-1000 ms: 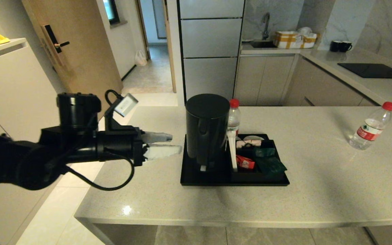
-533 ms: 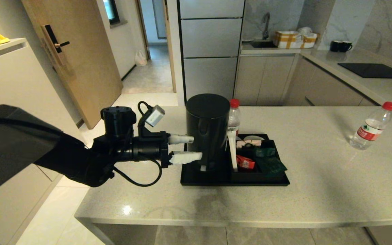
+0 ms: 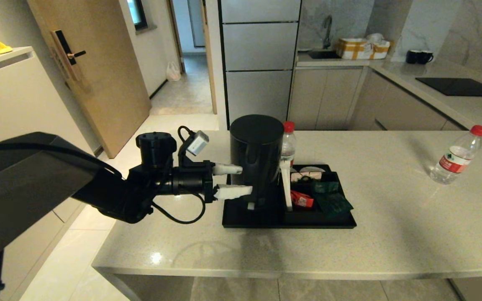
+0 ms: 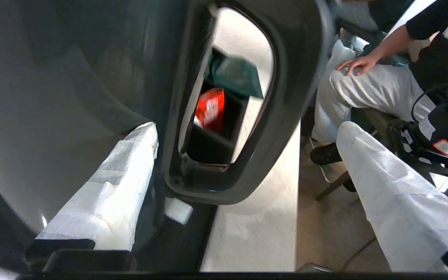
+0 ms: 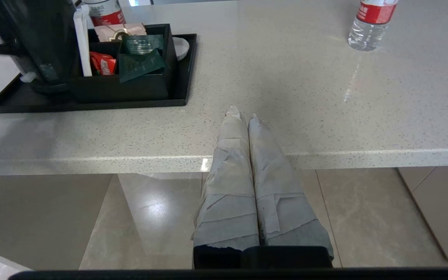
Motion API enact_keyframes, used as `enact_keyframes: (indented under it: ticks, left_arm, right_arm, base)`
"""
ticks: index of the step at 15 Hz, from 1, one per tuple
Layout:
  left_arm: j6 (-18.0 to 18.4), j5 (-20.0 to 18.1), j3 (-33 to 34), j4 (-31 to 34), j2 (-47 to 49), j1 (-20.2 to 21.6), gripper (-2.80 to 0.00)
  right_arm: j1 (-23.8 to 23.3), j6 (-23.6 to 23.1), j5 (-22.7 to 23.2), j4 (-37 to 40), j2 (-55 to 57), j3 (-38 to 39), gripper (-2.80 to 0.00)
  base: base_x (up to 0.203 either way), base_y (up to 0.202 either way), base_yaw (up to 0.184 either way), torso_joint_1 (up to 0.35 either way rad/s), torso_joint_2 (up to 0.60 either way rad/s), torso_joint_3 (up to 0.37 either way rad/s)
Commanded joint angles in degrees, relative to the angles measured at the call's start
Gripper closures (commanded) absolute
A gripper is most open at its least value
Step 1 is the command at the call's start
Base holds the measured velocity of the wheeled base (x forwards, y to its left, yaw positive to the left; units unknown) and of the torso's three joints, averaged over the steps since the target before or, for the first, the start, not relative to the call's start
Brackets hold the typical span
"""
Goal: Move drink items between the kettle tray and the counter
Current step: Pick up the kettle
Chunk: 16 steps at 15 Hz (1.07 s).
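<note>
Left gripper (image 3: 237,180) fingers apart, straddling kettle (image 3: 255,156) handle (image 4: 255,116); right gripper (image 5: 240,115) fingers together, off the counter (image 3: 391,234) edge.

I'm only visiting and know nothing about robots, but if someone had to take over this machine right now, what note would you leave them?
Left pincer: open, its fingers straddling the handle of the kettle; not closed on it yet.
Right pincer: shut, parked low at the near edge of the counter.
Kettle stands on the tray, with one bottle behind it and sachets in the box. A second bottle stands on the counter, far right.
Done: left arm lined up on the handle.
Left: close, lift the kettle, set it down.
</note>
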Motion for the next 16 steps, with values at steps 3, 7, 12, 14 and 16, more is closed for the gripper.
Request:
enact_keyframes:
  ticks: [3,7,12,14,16]
  left_arm:
    - [-0.4,-3.2,-3.1,-0.2,0.2,-0.3,-2.80]
    - [-0.5,-5.0,-1.2,-0.4,-0.4,-0.2,-2.80]
    - [-0.4,-7.4,1.7,-0.4,-0.6,-1.5,-2.80]
    - [-0.4,-7.0,1.4,-0.5,-0.2,-2.5,-2.80]
    - [-0.5,-6.8,-0.1,-0.4,0.5,-3.6,-2.80]
  right_arm:
    - [0.0,0.0,0.0,0.0,0.0,0.0,0.00]
    - [0.0,0.0,0.0,0.0,0.0,0.0,0.00]
    - [0.0,0.0,0.0,0.0,0.0,0.0,0.00]
    - [0.0,0.0,0.0,0.0,0.0,0.0,0.00]
    - [0.0,0.0,0.0,0.0,0.0,0.0,0.00]
  base:
    - [0.000,0.000,0.000,0.000,0.00,0.000]
    - [0.000,0.000,0.000,0.000,0.00,0.000]
    - [0.000,0.000,0.000,0.000,0.00,0.000]
    - [0.000,0.000,0.000,0.000,0.00,0.000]
    - [0.000,0.000,0.000,0.000,0.00,0.000]
